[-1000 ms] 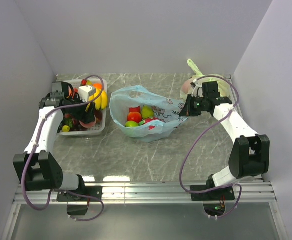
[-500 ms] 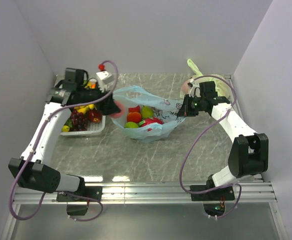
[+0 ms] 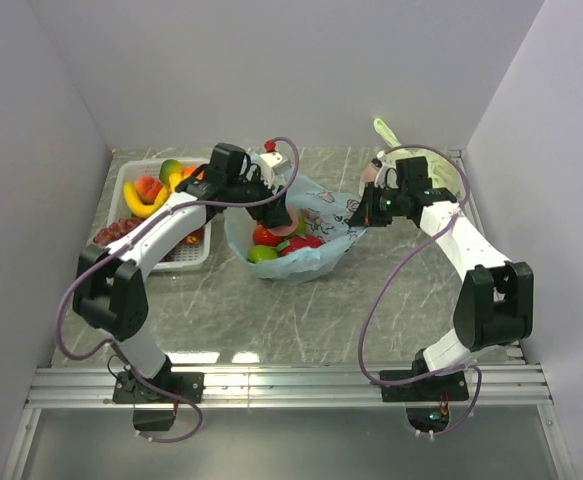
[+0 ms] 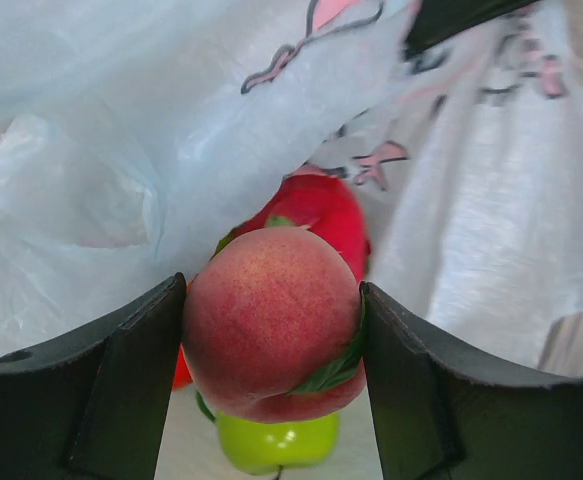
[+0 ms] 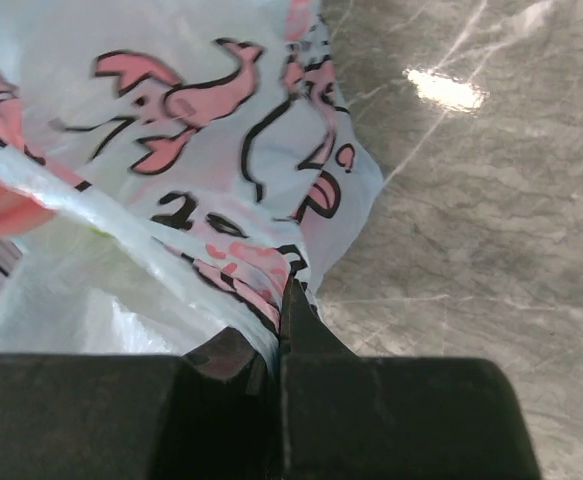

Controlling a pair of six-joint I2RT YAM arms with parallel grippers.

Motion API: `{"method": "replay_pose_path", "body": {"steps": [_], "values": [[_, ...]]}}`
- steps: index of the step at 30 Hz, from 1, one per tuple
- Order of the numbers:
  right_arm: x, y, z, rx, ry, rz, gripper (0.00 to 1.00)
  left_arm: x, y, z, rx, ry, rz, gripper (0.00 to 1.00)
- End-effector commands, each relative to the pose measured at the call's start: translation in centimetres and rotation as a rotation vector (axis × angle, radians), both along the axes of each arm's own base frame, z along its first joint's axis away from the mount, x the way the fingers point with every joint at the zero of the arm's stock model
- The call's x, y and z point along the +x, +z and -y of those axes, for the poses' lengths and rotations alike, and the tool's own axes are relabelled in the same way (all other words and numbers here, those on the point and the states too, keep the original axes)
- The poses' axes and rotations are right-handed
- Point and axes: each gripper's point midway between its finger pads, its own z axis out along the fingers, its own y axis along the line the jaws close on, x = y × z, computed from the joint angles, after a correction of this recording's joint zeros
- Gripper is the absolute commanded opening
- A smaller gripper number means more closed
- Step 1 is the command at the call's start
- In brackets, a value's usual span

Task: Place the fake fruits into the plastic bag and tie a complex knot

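The light-blue plastic bag point(image 3: 316, 255) lies open mid-table with a red apple point(image 3: 267, 235), a green apple point(image 3: 262, 253) and another red fruit point(image 3: 306, 243) inside. Over its mouth my left gripper point(image 3: 284, 213) is shut on a pink peach point(image 4: 271, 335). In the left wrist view the left gripper point(image 4: 271, 345) hangs above a red fruit point(image 4: 323, 212) and the green apple point(image 4: 271, 445). At the bag's right rim my right gripper point(image 3: 364, 215) is shut on the printed film point(image 5: 171, 150), which is pinched in the right gripper point(image 5: 283, 290). No knot is in view.
A white basket point(image 3: 186, 262) at the left holds a banana point(image 3: 141, 200), a peach point(image 3: 149, 185), grapes point(image 3: 116, 230) and other fruits. A pale yellow-green tied bag point(image 3: 386, 133) sits at the back right behind the right arm. Walls close in on three sides.
My left arm has swung right from the basket to over the bag's mouth, carrying the peach. The right gripper has kept its hold on the bag's rim.
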Motion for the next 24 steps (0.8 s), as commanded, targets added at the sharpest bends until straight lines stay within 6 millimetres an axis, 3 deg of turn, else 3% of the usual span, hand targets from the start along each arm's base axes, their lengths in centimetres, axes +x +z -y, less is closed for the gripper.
{"method": "replay_pose_path", "body": {"steps": [1,4,6,7,11,16,20,24], "values": [[1.4,2.3,-1.1,0.045,0.021,0.064,0.00,3.1,4.1,0.0,-0.043,0.049,0.142,0.62],[1.6,2.3,-1.5,0.066,0.028,0.056,0.00,0.7,6.6,0.0,-0.110,-0.057,0.159,0.84],[1.9,2.2,-1.6,0.073,0.025,0.047,0.00,-1.5,7.2,-0.1,-0.124,-0.139,0.134,0.87],[2.2,2.2,-1.7,0.079,0.028,0.051,0.00,-2.4,8.1,-0.3,-0.131,-0.158,0.147,0.99],[2.9,2.2,-2.4,0.110,0.030,0.040,0.00,-4.7,8.4,-1.3,-0.115,-0.193,0.125,0.99],[3.8,2.1,-3.6,0.126,0.050,0.038,0.00,-9.3,10.0,-2.3,-0.122,-0.390,0.195,0.99],[4.1,2.2,-4.4,0.137,0.063,0.038,0.00,-10.7,10.2,-1.9,-0.125,-0.493,0.184,0.99],[3.9,2.3,-5.1,0.146,0.075,0.047,0.00,-9.8,7.7,-0.3,-0.035,-0.514,0.138,0.98]]}}
